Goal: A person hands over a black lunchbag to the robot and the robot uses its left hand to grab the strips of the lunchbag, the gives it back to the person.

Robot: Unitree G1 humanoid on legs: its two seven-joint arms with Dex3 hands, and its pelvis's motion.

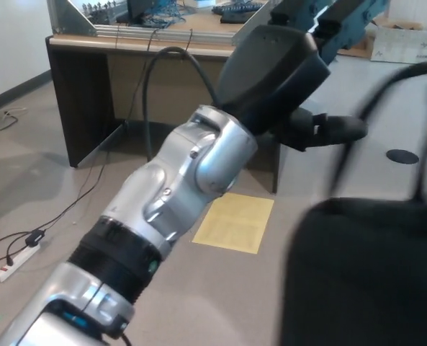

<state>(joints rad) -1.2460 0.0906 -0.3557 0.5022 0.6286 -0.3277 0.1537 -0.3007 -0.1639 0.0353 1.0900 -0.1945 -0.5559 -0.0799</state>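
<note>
My left arm [177,187] reaches from the lower left up to the middle of the head view. Its black hand [285,79] is held high, with thick fingers [335,128] stretched out to the right and nothing between them. The black lunchbag [364,274] hangs blurred at the lower right, apart from the hand. Its thin straps [386,90] rise in a blurred loop toward the right edge, to the right of my fingertips and not touching them. What holds the straps at the top is cut off by the picture's edge.
A wooden desk [127,47] with cables stands behind the arm. A yellow sheet [235,223] lies on the floor under the arm. A power strip [15,263] and cords lie at the left. A round floor cover [402,156] sits at the right.
</note>
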